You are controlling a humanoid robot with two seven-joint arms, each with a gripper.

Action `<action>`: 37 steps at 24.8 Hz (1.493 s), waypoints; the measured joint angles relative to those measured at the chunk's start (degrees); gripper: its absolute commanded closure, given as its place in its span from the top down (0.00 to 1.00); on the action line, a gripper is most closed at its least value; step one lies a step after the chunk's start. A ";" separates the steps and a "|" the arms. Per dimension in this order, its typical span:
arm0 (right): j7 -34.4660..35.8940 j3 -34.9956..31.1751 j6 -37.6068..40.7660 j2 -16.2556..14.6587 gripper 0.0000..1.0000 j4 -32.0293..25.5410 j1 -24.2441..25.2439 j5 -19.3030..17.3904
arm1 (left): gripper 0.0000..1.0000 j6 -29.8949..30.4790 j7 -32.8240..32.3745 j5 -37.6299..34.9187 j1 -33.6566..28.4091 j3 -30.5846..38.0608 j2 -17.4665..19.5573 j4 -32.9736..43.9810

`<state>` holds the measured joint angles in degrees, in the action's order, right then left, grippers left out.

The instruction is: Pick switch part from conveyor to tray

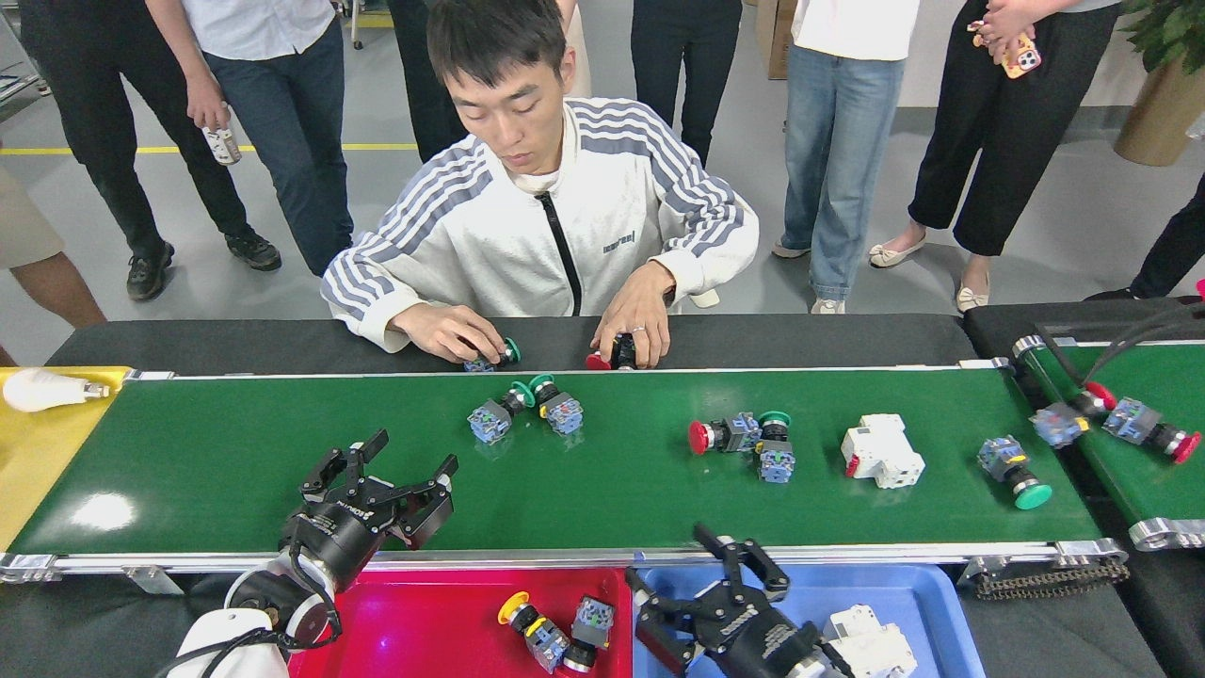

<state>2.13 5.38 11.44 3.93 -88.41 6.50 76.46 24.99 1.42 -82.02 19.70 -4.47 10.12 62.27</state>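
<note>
The conveyor (235, 471) runs across the middle of the head view. Several switch parts lie on it: two green-capped ones (491, 419) (557, 411), a red mushroom one (720, 435) beside a green one (775, 454), and one further right (1012, 468). My left gripper (409, 459) hangs open and empty over the belt's near left part. My right gripper (697, 570) is open and empty at the seam between the red tray (414, 621) and the blue tray (913, 589). In the red tray lie a yellow-capped switch part (529, 629) and a second one (589, 623).
A white breaker (880, 450) lies on the belt, another (866, 640) in the blue tray. A person's hands (452, 331) hold parts at the far edge. A yellow tray (38, 443) with a bulb sits left. A second green belt (1130, 452) stands right.
</note>
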 measured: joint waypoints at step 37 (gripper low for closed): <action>-2.43 13.39 -18.84 -3.92 0.03 17.22 -21.24 0.91 | 0.05 4.56 8.83 -1.56 -0.48 -2.87 -1.74 -4.91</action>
<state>-0.31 18.77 -7.40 0.01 -71.19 -14.74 77.37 29.55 10.24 -83.58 19.22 -7.34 8.37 57.35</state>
